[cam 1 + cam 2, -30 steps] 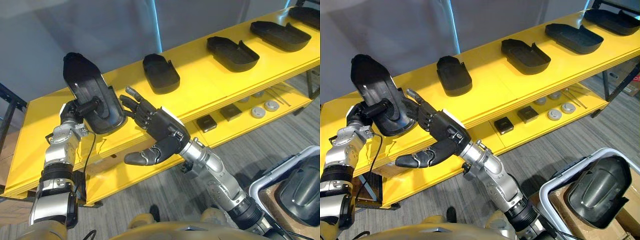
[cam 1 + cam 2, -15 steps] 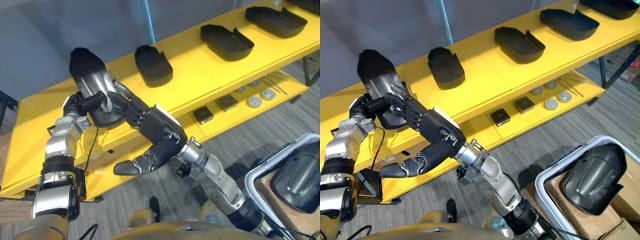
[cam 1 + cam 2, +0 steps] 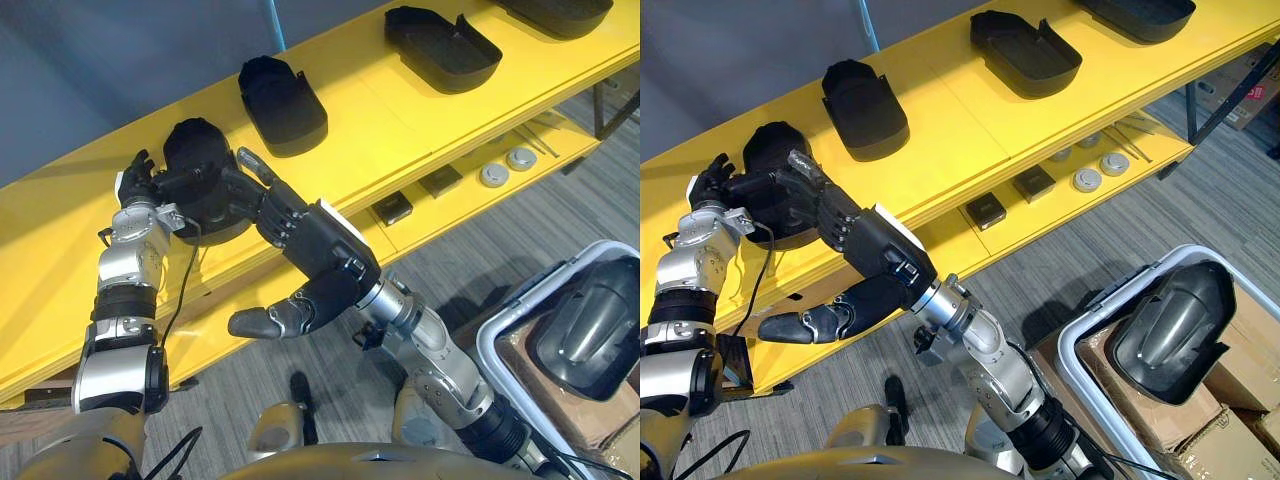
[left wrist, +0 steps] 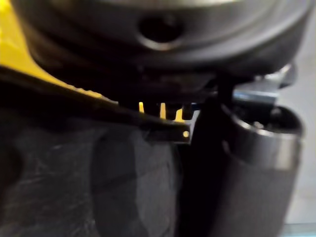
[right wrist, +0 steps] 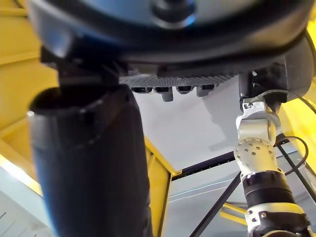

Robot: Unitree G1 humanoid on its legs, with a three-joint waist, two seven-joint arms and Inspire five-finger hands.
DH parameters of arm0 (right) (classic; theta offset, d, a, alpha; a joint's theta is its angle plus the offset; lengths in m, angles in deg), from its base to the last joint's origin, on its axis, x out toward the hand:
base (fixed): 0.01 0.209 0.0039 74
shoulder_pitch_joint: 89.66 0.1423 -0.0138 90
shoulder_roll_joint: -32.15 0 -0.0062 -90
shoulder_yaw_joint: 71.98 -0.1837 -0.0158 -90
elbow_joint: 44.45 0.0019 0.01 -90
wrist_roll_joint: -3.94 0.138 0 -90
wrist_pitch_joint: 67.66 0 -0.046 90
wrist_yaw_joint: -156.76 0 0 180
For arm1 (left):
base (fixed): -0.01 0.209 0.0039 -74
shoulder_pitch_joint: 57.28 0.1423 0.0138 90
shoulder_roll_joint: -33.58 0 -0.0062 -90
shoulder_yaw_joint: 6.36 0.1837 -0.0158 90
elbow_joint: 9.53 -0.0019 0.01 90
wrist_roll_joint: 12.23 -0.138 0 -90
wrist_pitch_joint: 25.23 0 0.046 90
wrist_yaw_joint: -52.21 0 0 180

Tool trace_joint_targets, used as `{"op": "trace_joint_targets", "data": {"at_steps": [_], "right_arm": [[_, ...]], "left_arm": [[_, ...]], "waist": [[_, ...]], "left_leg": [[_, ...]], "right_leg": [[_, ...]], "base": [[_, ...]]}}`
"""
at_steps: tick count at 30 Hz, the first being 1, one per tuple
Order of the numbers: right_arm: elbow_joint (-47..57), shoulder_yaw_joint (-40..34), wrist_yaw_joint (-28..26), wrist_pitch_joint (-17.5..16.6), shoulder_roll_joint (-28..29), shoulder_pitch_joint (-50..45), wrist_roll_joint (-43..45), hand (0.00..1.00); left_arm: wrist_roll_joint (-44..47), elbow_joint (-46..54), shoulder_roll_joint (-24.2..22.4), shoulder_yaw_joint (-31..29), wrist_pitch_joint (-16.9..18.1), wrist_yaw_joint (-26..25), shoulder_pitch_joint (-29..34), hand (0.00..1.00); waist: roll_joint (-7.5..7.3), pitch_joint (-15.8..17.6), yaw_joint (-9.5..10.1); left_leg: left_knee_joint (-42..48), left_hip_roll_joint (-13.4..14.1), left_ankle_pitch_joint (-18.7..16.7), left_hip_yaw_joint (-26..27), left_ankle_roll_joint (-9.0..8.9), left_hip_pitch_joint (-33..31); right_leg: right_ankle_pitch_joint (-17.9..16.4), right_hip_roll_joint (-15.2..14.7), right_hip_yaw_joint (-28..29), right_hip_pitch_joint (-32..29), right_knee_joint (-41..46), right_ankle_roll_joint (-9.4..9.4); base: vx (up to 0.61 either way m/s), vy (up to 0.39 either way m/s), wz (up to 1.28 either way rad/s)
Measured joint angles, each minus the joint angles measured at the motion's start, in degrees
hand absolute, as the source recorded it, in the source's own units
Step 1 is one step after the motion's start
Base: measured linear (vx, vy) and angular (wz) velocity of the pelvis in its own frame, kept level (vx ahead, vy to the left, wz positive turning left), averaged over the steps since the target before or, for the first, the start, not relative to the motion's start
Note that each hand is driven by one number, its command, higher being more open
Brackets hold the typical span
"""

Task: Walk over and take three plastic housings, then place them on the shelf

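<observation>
Plastic housing sits on the top board of the yellow shelf, near its left end, seemingly set down and just let go. The left hand has released its rim, fingers opening. The right hand steadies the near side with straight fingers, gripping nothing. A second housing lies just beside it and a third housing further along. A spare housing waits in the bin. Placing looks well advanced, with drawing the hands away and perhaps another fetch left.
</observation>
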Motion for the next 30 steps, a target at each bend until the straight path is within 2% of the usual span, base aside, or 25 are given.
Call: {"op": "trace_joint_targets", "data": {"at_steps": [11,14,18,22,23,24,25,28,29,30], "right_arm": [[-0.01,0.34,1.15,-0.26,0.00,-2.90,-0.10,1.00],[-0.07,0.52,2.17,-1.42,0.00,-4.28,-0.23,1.00],[-1.77,0.46,2.98,-3.17,0.00,-4.76,-2.78,1.00],[-4.85,-1.25,4.94,-3.65,-0.03,-4.74,-10.61,1.00],[-5.50,-1.62,5.55,-3.64,-0.05,-4.79,-13.03,1.00],[-6.13,-6.74,7.28,-2.31,-0.16,-4.81,-18.16,1.00],[-6.83,-8.48,7.88,-2.04,-0.17,-4.66,-18.15,1.00],[-7.75,-9.70,8.39,-1.28,-0.75,-4.64,-18.14,1.00],[-12.09,-12.03,12.40,-0.04,0.37,-2.68,-21.45,1.00],[-14.43,-14.54,15.75,0.29,1.16,-1.17,-23.74,1.00]], "left_arm": [[-0.11,-1.55,0.39,-3.97,-0.92,-7.81,-0.99,1.00],[-0.07,-2.32,0.89,-4.87,4.05,-11.31,-1.85,1.00],[-0.13,-1.52,3.99,-4.86,7.62,-11.47,-1.82,1.00],[-0.57,4.59,5.70,-4.82,11.86,-12.39,-0.48,1.00],[-2.27,8.65,6.26,-4.93,13.58,-12.29,1.66,1.00],[-5.11,31.24,5.82,-5.69,20.62,-10.13,14.89,1.00],[-6.87,32.23,5.63,-5.74,22.17,-10.09,15.94,1.00],[-6.82,31.74,5.52,-5.87,22.28,-10.35,16.79,1.00],[-6.91,52.08,-13.32,-4.87,27.40,-5.72,39.88,1.00],[-6.87,55.02,-18.40,-2.04,28.69,-3.64,46.65,1.00]], "waist": [[-0.02,0.03,0.01],[-0.01,0.03,-0.07],[-0.02,0.03,-0.16],[-0.07,0.00,0.25],[-0.10,-0.02,0.29],[-0.30,-0.12,1.75],[-0.39,-0.17,2.30],[-0.70,-0.33,3.31],[-2.49,-1.19,4.10],[-3.00,-1.48,5.98]], "left_leg": [[0.96,0.76,-0.81,0.64,-0.18,0.00],[0.94,0.78,-0.79,-0.38,-0.18,0.40],[0.50,0.77,-0.80,-1.85,-0.17,2.07],[-0.11,0.76,-0.68,-3.31,-0.02,3.04],[-0.15,0.77,-0.69,-3.49,0.00,3.25],[-0.38,0.76,-0.94,-4.99,0.18,4.51],[-0.37,0.75,-0.93,-5.66,0.19,4.50],[-0.39,0.76,-0.89,-5.92,0.25,4.48],[-0.03,0.26,-1.08,-9.04,0.36,4.19],[0.07,0.50,-1.16,-9.92,0.18,4.19]], "right_leg": [[-0.03,0.74,0.38,0.18,-0.13,-0.11],[0.05,0.77,-0.61,1.63,-1.03,-0.17],[0.17,0.94,-2.07,4.76,-2.81,-0.05],[0.97,1.21,-3.69,7.47,-5.24,-0.04],[1.51,1.42,-3.92,8.30,-6.45,0.12],[3.46,2.01,-5.76,12.53,-11.39,0.49],[3.86,2.13,-6.66,13.53,-12.43,0.54],[4.80,2.40,-6.80,14.27,-14.09,0.56],[5.85,2.55,-10.34,18.06,-17.84,0.96],[5.80,3.00,-11.38,18.55,-18.36,0.82]], "base": [[-0.01,-0.003,-0.04],[0.02,-0.002,0.13],[0.02,-0.004,0.13],[0.01,0.002,0.13],[0.04,0.039,0.19],[0.03,0.042,0.31],[0.01,0.035,0.31],[0.00,0.004,0.21],[0.04,-0.012,0.63],[0.04,-0.040,0.81]]}}
